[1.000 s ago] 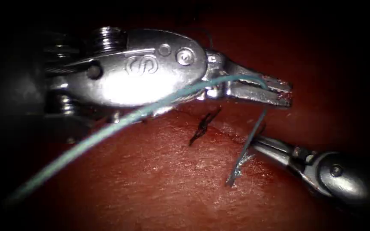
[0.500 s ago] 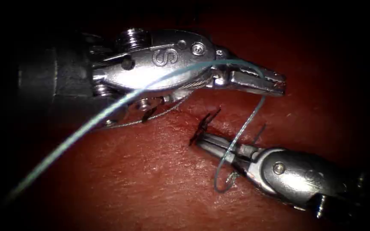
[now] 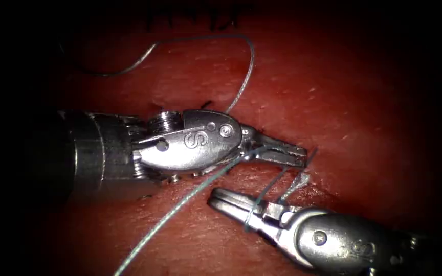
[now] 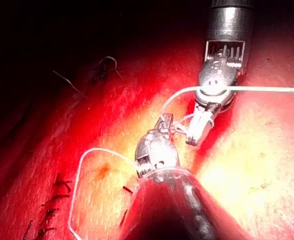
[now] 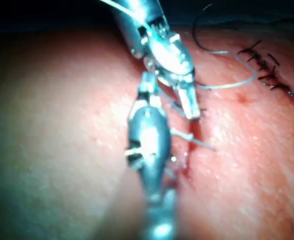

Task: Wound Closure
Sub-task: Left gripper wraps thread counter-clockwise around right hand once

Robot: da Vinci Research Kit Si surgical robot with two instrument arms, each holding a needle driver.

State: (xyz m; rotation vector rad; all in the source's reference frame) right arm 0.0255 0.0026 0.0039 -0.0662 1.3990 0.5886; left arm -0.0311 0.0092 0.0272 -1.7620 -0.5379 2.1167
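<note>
Wet, dark-red tissue point(image 3: 364, 102), finely pebbled and glistening, lies under both tools in the endoscope view. From 9 o'clock comes the left tool point(image 3: 295, 155), polished steel with a rounded wrist stamped with an S and slim serrated jaws. These are pressed together and appear to pinch the thread point(image 3: 180, 204), a pale teal strand that rises from 7 o'clock and runs along them towards the tip. From 5 o'clock comes the right tool point(image 3: 218, 197), smooth and blunt-nosed. Its jaws are closed on nothing, with a turn of the thread wound round them near their base. A short frayed thread end point(image 3: 296, 180) stands up from the tissue between the two tools, just below the left tool's tip. Towards 12 o'clock a slack loop of thread arches over the tissue and drops behind the left tool's wrist.

The left wrist view shows that turn more plainly: the thread bends round the right tool point(image 4: 194, 137) close to the left tool point(image 4: 167, 121), and one length runs off taut.

The right wrist view adds a row of dark, bristly stitches point(image 5: 264, 70) in the tissue. It also shows a thin dark arc point(image 5: 199, 27) at the end of the slack thread (apparently the needle, lying loose and held by neither tool). Whether its point is in the tissue I cannot tell.
</note>
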